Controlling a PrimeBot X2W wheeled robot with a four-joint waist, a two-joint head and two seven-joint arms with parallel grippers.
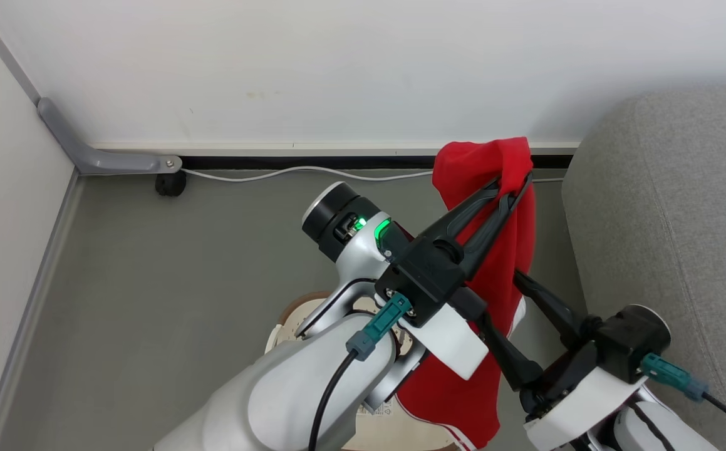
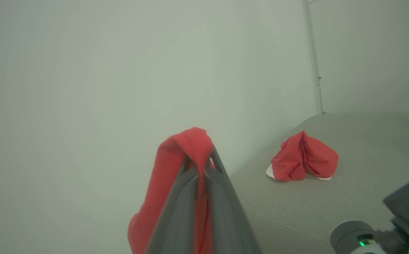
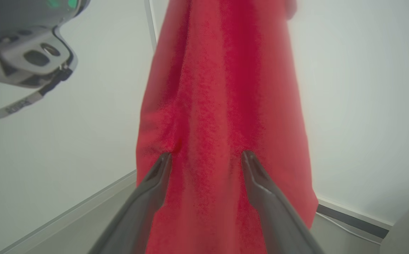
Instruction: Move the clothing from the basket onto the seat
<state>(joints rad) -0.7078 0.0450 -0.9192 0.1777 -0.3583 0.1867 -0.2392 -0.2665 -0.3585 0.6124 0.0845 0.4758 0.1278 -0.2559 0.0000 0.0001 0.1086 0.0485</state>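
Observation:
My left gripper (image 1: 515, 188) is shut on the top of a red piece of clothing (image 1: 500, 263), which hangs down in the air beside the seat (image 1: 669, 219). In the left wrist view that gripper (image 2: 201, 160) pinches the cloth (image 2: 176, 176). A second bunched red garment (image 2: 303, 158) lies on the grey seat (image 2: 331, 208). My right gripper (image 1: 497, 294) stands open at the hanging cloth's lower part. In the right wrist view its fingers (image 3: 206, 158) are spread right in front of the red fabric (image 3: 222, 88). The basket (image 1: 287, 316) is mostly hidden under my left arm.
A white wall runs along the back, close behind the held garment. A white cable (image 1: 300, 171) lies on the grey floor along the skirting. A grey bracket (image 1: 106, 160) with a black caster (image 1: 170, 183) sits in the left corner.

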